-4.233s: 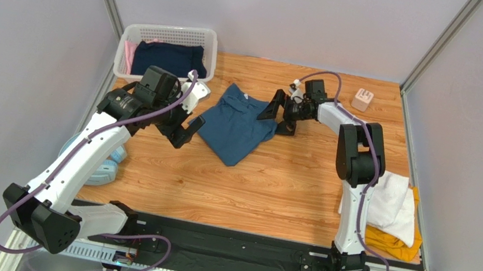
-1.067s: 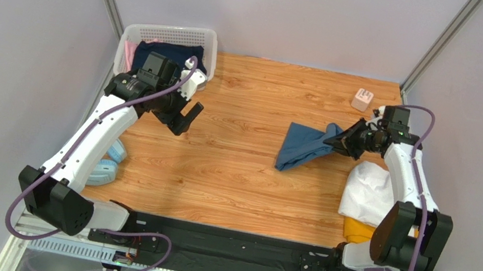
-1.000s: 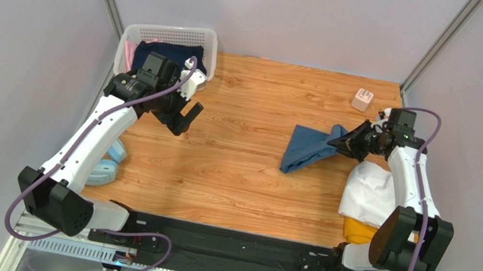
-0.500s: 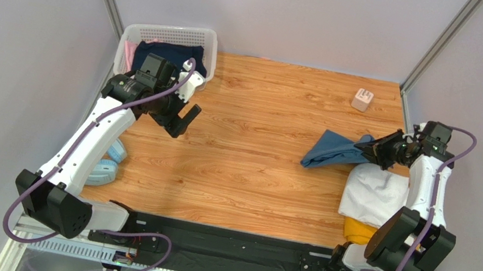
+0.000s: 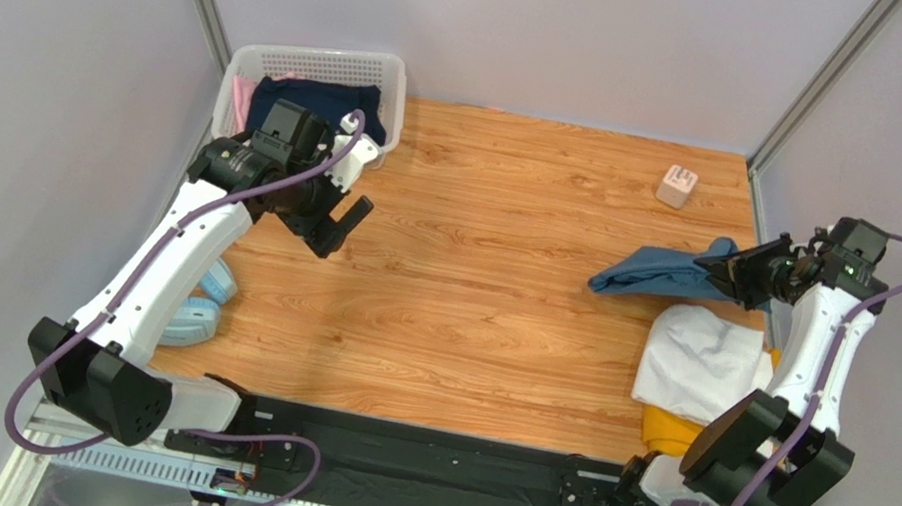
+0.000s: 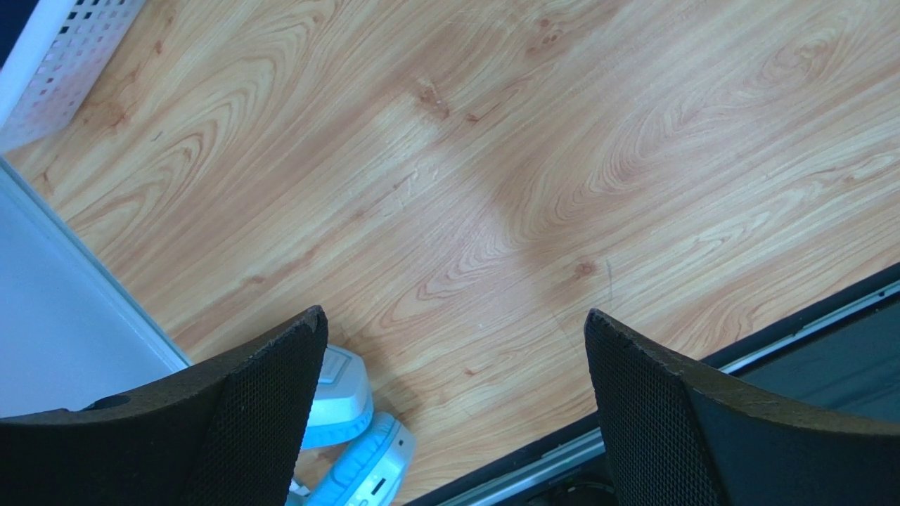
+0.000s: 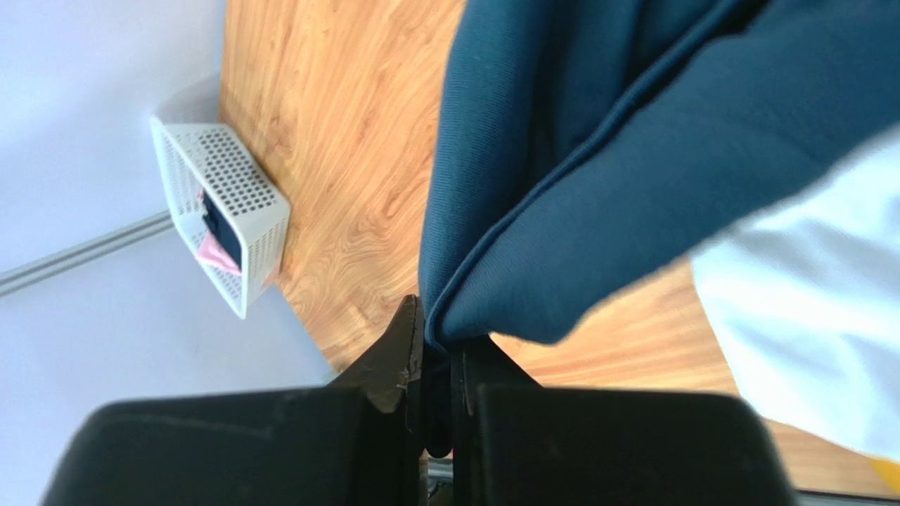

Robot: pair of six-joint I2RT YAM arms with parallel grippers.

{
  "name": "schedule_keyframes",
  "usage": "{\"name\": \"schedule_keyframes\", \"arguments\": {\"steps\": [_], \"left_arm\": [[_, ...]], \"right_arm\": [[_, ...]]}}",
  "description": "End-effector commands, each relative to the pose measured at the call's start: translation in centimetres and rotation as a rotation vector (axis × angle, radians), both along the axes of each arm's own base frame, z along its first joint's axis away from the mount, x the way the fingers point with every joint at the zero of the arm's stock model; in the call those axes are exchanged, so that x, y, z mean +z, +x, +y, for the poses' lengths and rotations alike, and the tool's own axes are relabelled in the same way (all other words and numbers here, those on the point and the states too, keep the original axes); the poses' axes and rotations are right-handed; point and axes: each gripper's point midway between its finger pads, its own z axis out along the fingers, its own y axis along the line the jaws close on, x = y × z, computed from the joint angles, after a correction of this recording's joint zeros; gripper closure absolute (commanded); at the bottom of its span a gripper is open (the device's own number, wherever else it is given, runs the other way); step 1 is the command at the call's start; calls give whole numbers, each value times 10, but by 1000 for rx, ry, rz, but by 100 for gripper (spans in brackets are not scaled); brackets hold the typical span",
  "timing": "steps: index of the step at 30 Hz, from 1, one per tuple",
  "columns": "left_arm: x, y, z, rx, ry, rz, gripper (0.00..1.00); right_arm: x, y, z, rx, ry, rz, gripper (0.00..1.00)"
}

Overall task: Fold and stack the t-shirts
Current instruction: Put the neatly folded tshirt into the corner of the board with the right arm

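The folded teal-blue t-shirt (image 5: 660, 273) hangs from my right gripper (image 5: 742, 277), which is shut on one edge of it at the table's right side. In the right wrist view the blue cloth (image 7: 592, 200) is pinched between the jaws and drapes away from them. Just below it a folded white t-shirt (image 5: 706, 365) lies on a mustard-yellow one (image 5: 665, 432). The white one also shows in the right wrist view (image 7: 813, 316). My left gripper (image 5: 339, 224) hovers open over bare wood at the left, with nothing between its fingers (image 6: 254, 411).
A white lattice basket (image 5: 311, 97) with dark and pink cloth stands at the back left. Pale-blue rounded items (image 5: 200, 307) lie by the left edge, also in the left wrist view (image 6: 349, 443). A small pale block (image 5: 677, 185) sits at the back right.
My right gripper has carried the teal-blue t-shirt to the right, from mid-table to beside the white and yellow stack. The left arm has barely moved.
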Motion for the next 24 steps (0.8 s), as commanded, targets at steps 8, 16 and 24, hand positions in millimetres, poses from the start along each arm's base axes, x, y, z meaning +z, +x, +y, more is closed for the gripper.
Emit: {"name": "schedule_keyframes", "arguments": {"steps": [8, 16, 24], "left_arm": [[31, -20, 17, -10, 42, -70, 3], [44, -36, 23, -19, 44, -98, 3], [40, -38, 24, -31, 51, -90, 3]], "right_arm": [[-17, -97, -27, -317, -200, 134, 100], [-64, -137, -49, -453, -313, 274, 100], [-89, -165, -70, -594, -296, 394, 74]]}}
